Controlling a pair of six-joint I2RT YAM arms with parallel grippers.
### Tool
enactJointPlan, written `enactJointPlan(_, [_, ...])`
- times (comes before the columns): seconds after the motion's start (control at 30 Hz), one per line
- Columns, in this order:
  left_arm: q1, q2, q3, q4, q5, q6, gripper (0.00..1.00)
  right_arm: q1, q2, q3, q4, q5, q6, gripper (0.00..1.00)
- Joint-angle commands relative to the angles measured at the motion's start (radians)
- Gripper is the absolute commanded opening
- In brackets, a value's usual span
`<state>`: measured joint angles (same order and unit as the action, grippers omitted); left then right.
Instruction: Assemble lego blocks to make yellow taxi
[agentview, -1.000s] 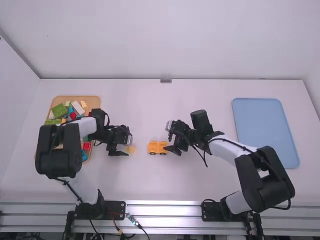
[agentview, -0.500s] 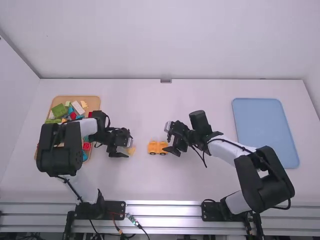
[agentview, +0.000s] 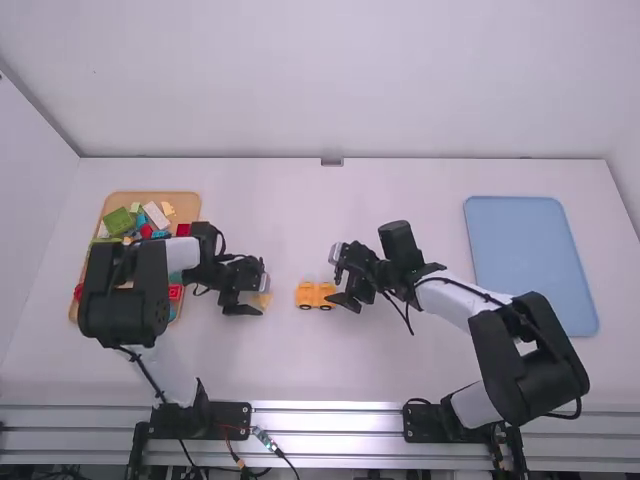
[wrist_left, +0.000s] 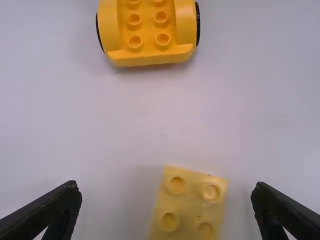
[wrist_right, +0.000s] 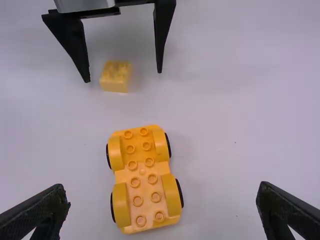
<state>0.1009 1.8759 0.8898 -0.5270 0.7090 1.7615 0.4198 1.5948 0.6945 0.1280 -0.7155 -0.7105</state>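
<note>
The pale yellow brick (wrist_left: 189, 212) is straddled by the left pincer (agentview: 262, 288), whose fingers are spread on either side of it without touching, on the desk (agentview: 300, 370). Near it on the desk the wheeled yellow base (wrist_right: 142, 172) is set (its studs turned up), with the right pincer (agentview: 335, 275) held open just beside it. Mixed blocks (agentview: 118, 222) are heaped in the tan tray (agentview: 188, 204) at the left, and the blue tray (agentview: 530, 260) is placed at the right.

orange wheeled base (wrist_right: 143, 175), pale yellow block (wrist_left: 190, 205)
</note>
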Motion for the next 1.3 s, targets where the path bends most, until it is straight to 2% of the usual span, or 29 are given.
enactJointPlan(0.0, [0.001, 0.010, -0.006, -0.015, 0.004, -0.019, 0.89, -0.001, -0.009, 0.026, -0.001, -0.012, 0.003, 0.99])
enactJointPlan(0.33, [-0.003, 0.010, -0.007, -0.013, -0.045, -0.018, 0.86, -0.001, -0.010, 0.026, -0.018, -0.015, 0.006, 0.99])
enactJointPlan(0.57, [-0.003, 0.010, -0.007, -0.006, -0.047, -0.019, 0.80, 0.000, -0.011, 0.026, -0.009, -0.033, 0.010, 0.99])
enactJointPlan(0.97, [-0.003, 0.010, -0.008, -0.014, -0.045, -0.019, 0.82, 0.000, -0.011, 0.026, -0.053, -0.041, -0.024, 0.99])
enactJointPlan(1.07, [0.004, 0.010, -0.008, -0.014, -0.043, -0.043, 0.80, -0.001, -0.011, 0.026, -0.052, -0.037, -0.024, 0.99])
enactJointPlan(1.13, [0.004, 0.010, -0.008, -0.003, -0.006, -0.073, 0.68, 0.000, -0.011, 0.026, -0.047, -0.038, -0.031, 0.99])
enactJointPlan(1.27, [0.004, 0.010, -0.008, 0.002, 0.013, -0.068, 0.65, -0.002, -0.011, 0.026, -0.047, -0.038, -0.040, 0.99])
